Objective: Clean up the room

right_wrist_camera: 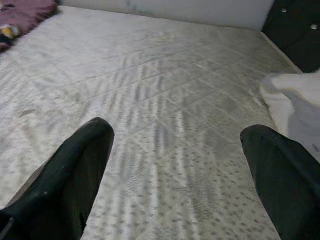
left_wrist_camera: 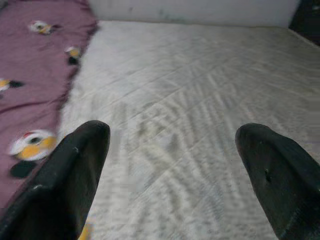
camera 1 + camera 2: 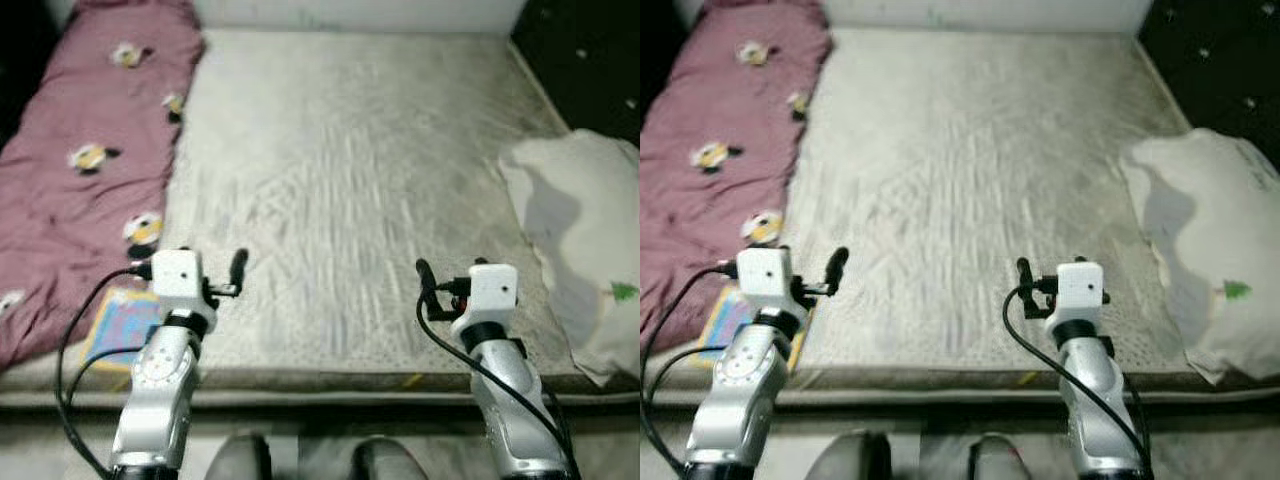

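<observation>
A bare grey quilted mattress [image 3: 350, 170] lies before me. A maroon blanket [image 3: 85, 150] with yellow cartoon figures runs along its left side. A white pillow [image 3: 585, 240] with a small green mark rests at its right edge. A colourful flat book [image 3: 118, 325] lies at the near left corner, beside the blanket's edge. My left gripper [image 3: 236, 270] hovers over the near left part of the mattress, open, its fingers [image 2: 75, 170] wide apart and holding nothing. Over the near right part my right gripper [image 3: 426, 282] is likewise open, with nothing between its fingers [image 1: 75, 165].
The mattress's near edge [image 3: 330, 380] runs just in front of my feet [image 3: 310, 458]. A pale wall [image 3: 360, 12] closes the far end. A dark padded panel [image 3: 590, 60] stands at the far right, behind the pillow.
</observation>
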Robot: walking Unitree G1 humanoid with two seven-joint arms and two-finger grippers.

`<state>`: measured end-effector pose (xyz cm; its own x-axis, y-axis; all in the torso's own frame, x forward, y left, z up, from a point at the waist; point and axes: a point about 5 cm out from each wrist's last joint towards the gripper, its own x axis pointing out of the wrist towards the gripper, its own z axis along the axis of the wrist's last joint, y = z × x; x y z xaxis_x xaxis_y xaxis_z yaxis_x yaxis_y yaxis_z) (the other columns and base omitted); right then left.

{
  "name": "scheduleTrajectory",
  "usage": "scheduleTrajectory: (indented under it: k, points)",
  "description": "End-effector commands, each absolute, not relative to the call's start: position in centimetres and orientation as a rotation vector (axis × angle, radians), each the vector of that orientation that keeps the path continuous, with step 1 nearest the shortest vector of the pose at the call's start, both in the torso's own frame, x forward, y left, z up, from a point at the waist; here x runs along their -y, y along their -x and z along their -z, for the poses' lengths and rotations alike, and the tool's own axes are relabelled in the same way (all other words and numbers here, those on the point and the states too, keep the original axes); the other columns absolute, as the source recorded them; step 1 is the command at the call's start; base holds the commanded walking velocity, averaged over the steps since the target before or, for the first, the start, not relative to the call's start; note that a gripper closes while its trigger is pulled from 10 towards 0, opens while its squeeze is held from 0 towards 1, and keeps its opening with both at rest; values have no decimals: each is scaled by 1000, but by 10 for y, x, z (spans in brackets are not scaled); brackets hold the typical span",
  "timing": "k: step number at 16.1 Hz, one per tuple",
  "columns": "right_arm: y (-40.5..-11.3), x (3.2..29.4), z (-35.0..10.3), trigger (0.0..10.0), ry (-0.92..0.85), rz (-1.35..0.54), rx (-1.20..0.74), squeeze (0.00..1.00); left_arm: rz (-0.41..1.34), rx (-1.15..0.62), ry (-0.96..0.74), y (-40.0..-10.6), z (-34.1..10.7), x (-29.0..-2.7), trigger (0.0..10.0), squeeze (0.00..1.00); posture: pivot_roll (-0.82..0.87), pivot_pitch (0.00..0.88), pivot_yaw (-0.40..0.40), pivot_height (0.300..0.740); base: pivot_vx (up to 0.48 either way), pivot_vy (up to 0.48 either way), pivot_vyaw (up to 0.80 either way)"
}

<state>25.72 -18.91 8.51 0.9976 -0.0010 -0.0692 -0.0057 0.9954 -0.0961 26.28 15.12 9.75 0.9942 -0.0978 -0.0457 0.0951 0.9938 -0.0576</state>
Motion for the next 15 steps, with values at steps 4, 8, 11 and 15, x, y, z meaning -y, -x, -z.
scheduleTrajectory:
  k: [4, 8, 11, 15]
  points:
    - [-255, 194, -84, 10000, 106, 14, -81, 0, 90, -65, 56, -260, -94, -151, 10000, 0, -54, 129, -21, 740, 0, 0, 0]
    - [-256, 194, -83, 10000, 106, 12, -81, 0, 93, -69, 60, -260, -93, -150, 10000, 0, -53, 125, -21, 740, 0, 480, -380]
    - [-256, 194, -83, 10000, 98, 16, -84, 0, 92, -71, 58, -260, -93, -151, 10000, 0, -52, 124, -21, 740, 0, 480, 0]
    - [-255, 194, -83, 10000, 99, 12, -85, 0, 90, -83, 62, -258, -91, -151, 10000, 0, -53, 128, -22, 740, 0, 480, 0]
